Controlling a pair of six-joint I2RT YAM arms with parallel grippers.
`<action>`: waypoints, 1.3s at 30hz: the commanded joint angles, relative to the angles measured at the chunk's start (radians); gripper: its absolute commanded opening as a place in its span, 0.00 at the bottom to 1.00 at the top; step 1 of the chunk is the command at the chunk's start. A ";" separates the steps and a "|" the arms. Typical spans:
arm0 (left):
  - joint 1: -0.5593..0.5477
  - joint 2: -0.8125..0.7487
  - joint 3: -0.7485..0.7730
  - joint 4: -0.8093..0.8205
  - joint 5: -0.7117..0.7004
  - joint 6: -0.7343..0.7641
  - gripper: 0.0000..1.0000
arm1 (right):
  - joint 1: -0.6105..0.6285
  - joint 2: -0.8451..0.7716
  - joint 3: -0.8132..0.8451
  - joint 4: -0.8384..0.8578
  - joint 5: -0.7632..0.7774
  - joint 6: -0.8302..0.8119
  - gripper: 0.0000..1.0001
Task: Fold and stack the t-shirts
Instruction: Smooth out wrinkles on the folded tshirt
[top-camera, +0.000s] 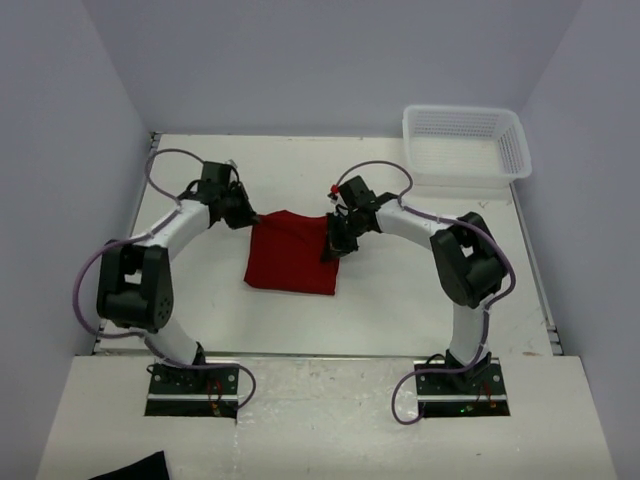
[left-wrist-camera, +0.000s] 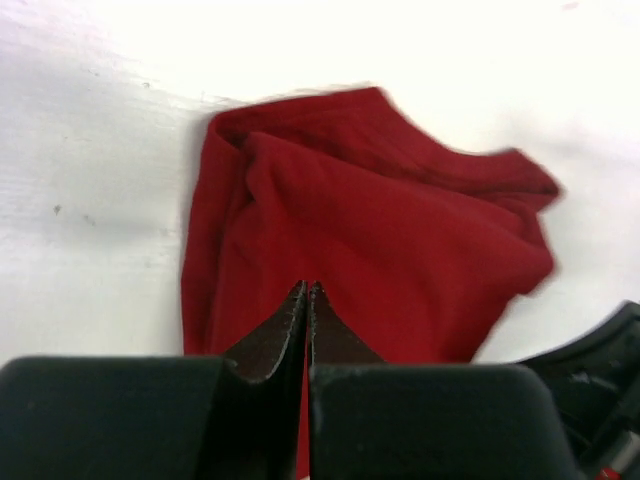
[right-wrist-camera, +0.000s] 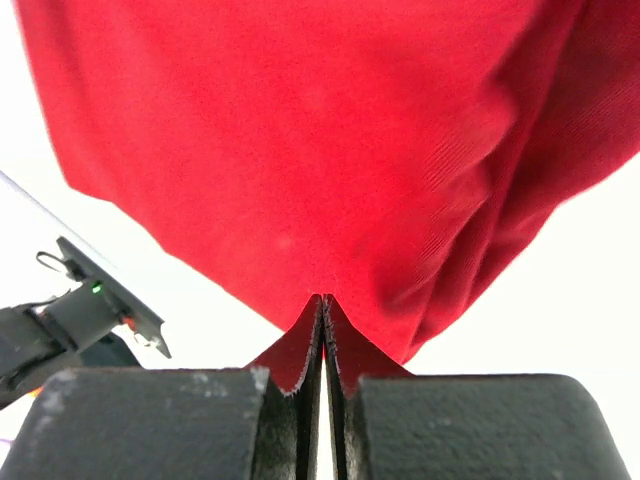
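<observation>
The dark red t-shirt (top-camera: 290, 260) lies in a rumpled, folded square in the middle of the white table (top-camera: 420, 290). My left gripper (top-camera: 250, 218) is at its upper left corner. In the left wrist view its jaws (left-wrist-camera: 307, 288) are shut, tips on the red cloth (left-wrist-camera: 380, 230), and a sliver of red shows between the fingers lower down. My right gripper (top-camera: 332, 248) is at the shirt's right edge. In the right wrist view its jaws (right-wrist-camera: 323, 298) are shut where a corner of the cloth (right-wrist-camera: 300, 130) runs into the tips.
A white mesh basket (top-camera: 465, 150) stands at the table's back right corner. A black cloth scrap (top-camera: 130, 468) lies on the near shelf at the bottom left. Part of the right arm (left-wrist-camera: 600, 370) shows just right of the shirt in the left wrist view.
</observation>
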 joint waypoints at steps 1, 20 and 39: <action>-0.004 -0.202 -0.022 -0.018 -0.029 0.026 0.00 | 0.007 -0.115 0.071 -0.053 0.021 -0.034 0.00; -0.069 -0.323 -0.350 0.034 0.015 0.012 0.00 | -0.046 0.154 0.364 -0.154 0.053 -0.101 0.00; -0.089 -0.098 -0.364 -0.024 -0.026 -0.048 0.00 | -0.185 0.374 0.584 -0.314 0.019 -0.070 0.00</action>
